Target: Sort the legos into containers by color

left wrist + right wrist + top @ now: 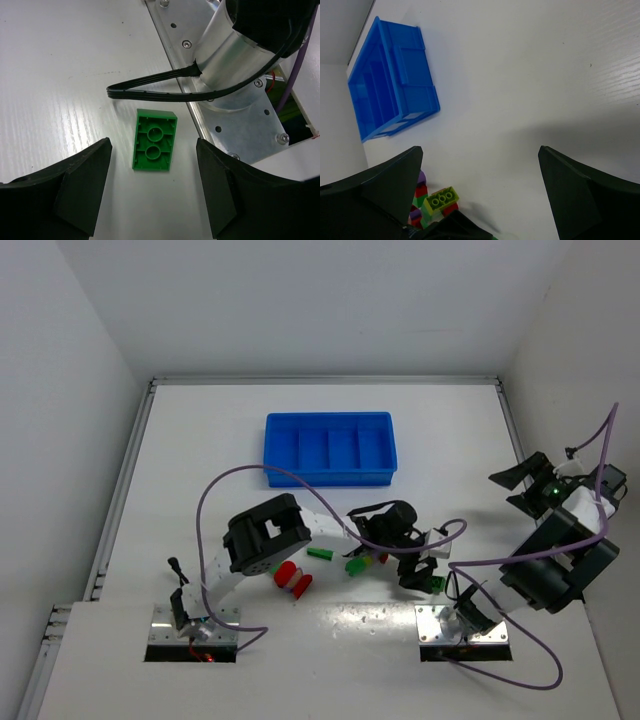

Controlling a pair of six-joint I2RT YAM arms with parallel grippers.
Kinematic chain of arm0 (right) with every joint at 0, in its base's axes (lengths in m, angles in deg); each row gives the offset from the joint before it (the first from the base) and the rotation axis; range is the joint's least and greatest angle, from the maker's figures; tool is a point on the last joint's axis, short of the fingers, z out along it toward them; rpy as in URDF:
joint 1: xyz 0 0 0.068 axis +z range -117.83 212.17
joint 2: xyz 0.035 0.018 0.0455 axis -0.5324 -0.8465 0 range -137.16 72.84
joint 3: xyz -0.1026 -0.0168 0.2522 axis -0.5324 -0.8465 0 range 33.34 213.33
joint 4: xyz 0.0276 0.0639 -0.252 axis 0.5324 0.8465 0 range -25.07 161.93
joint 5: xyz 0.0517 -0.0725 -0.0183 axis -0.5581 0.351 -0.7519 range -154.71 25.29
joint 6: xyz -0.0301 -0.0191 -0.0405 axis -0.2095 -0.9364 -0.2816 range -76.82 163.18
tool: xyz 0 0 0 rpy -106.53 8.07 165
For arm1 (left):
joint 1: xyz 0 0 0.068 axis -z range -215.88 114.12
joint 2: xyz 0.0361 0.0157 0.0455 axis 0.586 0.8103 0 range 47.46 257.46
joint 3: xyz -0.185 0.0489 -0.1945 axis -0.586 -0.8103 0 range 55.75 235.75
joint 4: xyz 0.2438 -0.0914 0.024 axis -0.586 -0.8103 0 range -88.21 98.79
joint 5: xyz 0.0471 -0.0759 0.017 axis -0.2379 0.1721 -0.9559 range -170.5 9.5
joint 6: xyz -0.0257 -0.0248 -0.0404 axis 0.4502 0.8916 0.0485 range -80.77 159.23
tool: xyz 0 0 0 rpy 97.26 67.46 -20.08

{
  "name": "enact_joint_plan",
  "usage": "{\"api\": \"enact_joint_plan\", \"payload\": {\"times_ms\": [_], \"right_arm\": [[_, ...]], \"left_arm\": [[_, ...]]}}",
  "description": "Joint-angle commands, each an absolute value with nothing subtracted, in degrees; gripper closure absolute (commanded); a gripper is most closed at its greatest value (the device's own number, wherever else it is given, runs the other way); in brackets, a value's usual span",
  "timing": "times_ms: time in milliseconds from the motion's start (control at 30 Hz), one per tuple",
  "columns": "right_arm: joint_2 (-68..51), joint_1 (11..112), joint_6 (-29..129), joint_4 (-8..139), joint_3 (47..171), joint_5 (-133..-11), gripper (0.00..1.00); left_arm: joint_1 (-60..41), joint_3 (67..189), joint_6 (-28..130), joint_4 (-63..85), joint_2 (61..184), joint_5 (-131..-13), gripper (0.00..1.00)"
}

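A green lego (154, 140) lies underside up on the desk (60, 75) between the spread left fingers (82, 185), untouched, beside the right arm's base (235, 120). Red legos (292, 578) lie further left; the tray (330, 477) stands far. Right fingers (580, 200) gape empty.

Black-and-white arms (325, 524), purple cables (237, 472), seemingly steel bases (165, 628)
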State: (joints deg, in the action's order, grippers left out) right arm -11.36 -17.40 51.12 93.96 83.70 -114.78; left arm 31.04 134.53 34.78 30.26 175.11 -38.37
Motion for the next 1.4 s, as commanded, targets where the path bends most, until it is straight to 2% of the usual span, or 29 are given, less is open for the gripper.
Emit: {"api": "enact_joint_plan", "payload": {"times_ms": [0, 667, 800, 900, 933, 967, 1133, 1367], "right_arm": [[-11.8, -17.76, 50.73, 92.61, 84.31, -116.66, 0.0], [-13.47, -17.76, 49.15, 94.2, 84.84, -116.13, 0.0], [-13.47, -17.76, 49.15, 94.2, 84.84, -116.13, 0.0], [-13.47, -17.76, 49.15, 94.2, 84.84, -116.13, 0.0], [-13.47, -17.76, 49.15, 94.2, 84.84, -116.13, 0.0], [-13.47, -17.76, 49.15, 94.2, 84.84, -116.13, 0.0], [-13.47, -17.76, 49.15, 94.2, 84.84, -116.13, 0.0], [-11.62, -16.53, 50.29, 93.15, 84.23, -117.61, 0.0]], "left_arm": [[32.59, 137.83, 33.17, 33.13, 176.3, -37.69, 0.26], [33.64, 141.18, 31.94, 29.79, 180.44, -43.59, 0.27], [33.64, 140.66, 31.94, 29.79, 180.44, -43.59, 0.35], [33.64, 140.65, 31.41, 29.18, 180.44, -44.11, 0.49], [34.17, 140.65, 31.41, 29.18, 180.44, -44.81, 0.59], [34.17, 140.65, 31.41, 28.65, 180.44, -45.43, 0.62], [34.17, 138.82, 32.02, 27.25, 177.55, -47.98, 0.66], [31.19, 123.72, 32.28, 28.65, 158.75, -50.44, 0.67]]}}
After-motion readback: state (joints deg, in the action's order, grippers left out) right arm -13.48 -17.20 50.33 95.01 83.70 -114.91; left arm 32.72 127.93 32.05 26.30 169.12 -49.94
